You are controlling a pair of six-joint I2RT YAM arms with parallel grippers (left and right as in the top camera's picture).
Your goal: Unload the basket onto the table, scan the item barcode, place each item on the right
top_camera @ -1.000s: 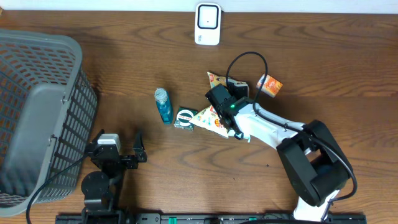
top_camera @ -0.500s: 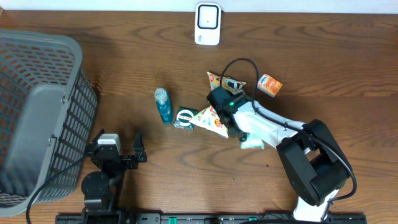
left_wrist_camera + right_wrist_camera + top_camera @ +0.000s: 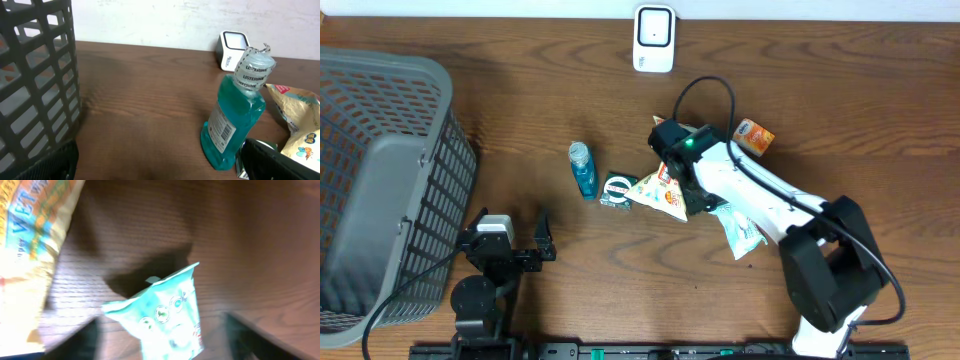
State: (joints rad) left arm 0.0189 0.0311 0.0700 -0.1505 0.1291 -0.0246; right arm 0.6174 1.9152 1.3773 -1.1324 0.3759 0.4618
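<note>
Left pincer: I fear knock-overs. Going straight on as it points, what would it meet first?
Probably the mouthwash bottle, ahead just inside the left pincer's right finger; along the centre line only bare table shows. Depth is hard to judge.

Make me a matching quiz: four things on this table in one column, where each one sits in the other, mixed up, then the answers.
Things:
1. basket
2. white scanner
3. blue mouthwash bottle
4. pale green packet

Places:
A. far edge of the table, near the middle
B. right of the yellow snack bag, nearer the front edge
C. left end of the table
D. mid-table, between the basket and the snack bag

Pairs: 1-C, 2-A, 3-D, 4-B
</note>
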